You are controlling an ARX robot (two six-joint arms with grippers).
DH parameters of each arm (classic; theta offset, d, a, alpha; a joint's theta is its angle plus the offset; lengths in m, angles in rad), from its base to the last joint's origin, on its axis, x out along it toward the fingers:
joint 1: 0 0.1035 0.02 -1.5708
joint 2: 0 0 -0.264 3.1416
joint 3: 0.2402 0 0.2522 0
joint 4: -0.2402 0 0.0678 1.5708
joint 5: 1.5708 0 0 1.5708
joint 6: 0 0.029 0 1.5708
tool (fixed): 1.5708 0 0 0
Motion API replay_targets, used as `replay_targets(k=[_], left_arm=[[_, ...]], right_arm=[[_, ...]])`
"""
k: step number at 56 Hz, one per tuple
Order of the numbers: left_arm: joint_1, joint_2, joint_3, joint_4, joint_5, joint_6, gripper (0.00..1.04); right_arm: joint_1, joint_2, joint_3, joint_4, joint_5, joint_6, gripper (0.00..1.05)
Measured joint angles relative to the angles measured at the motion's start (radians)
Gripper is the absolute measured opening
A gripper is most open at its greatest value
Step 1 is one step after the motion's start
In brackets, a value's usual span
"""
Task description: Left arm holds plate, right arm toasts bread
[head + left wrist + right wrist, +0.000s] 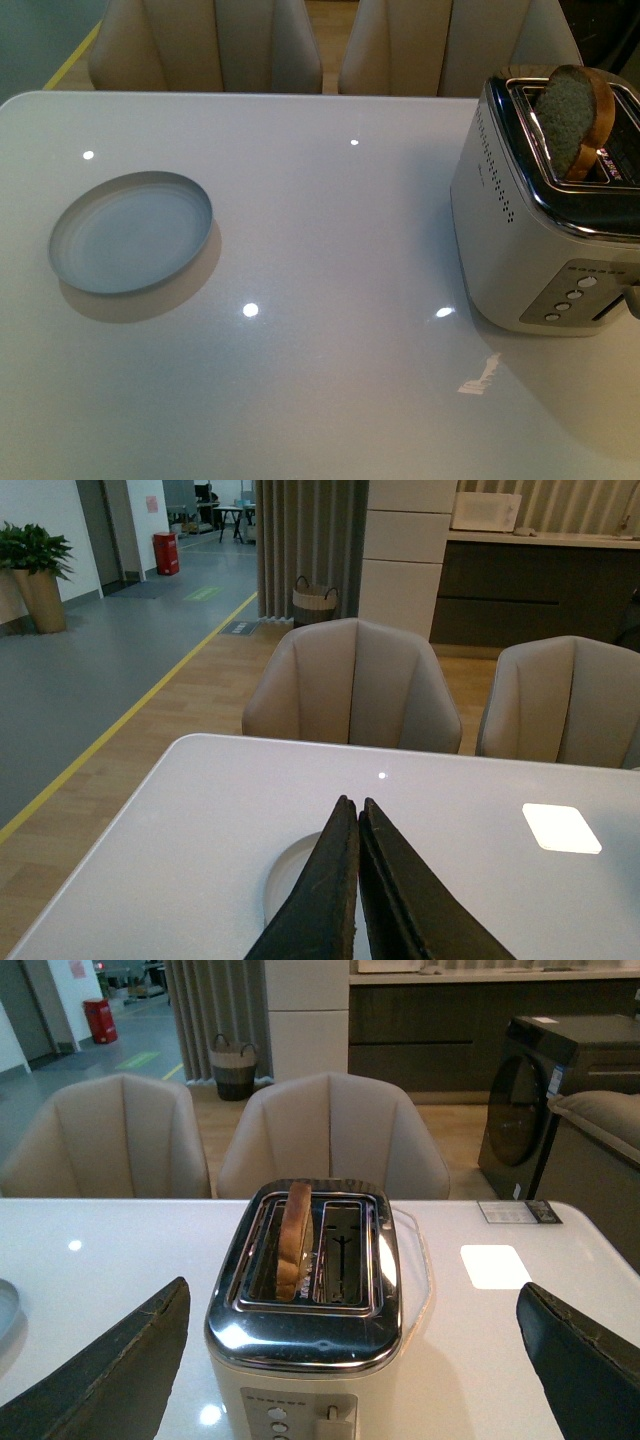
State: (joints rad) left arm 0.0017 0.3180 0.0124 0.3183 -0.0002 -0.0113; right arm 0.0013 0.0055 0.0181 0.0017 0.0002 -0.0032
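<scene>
Fingers of our right gripper [350,1380] are spread wide and empty on either side of the cream and chrome two-slot toaster [310,1300], while our left gripper [357,890] has its dark fingers pressed together, gripping nothing. A light brown slice of wholemeal bread [572,117] stands tall in one toaster slot, so we judge it either freshly popped or not yet lowered; we cannot tell which. The small round pale blue plate [130,232] lies well left of the toaster, unheld. Next, we should open the left fingers and take its rim.
</scene>
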Motion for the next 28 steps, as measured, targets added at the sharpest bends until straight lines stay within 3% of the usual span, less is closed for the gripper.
replay_targets(k=[24,28], left_arm=[[0.000,-0.140,0.000,-0.140,0.000,0.000,0.03],[0.000,-0.227,0.000,-0.259,0.000,0.000,0.03]], right_arm=[[0.000,0.000,0.000,0.000,0.000,0.000,0.96],[0.000,0.000,0.000,0.000,0.000,0.000,0.96]])
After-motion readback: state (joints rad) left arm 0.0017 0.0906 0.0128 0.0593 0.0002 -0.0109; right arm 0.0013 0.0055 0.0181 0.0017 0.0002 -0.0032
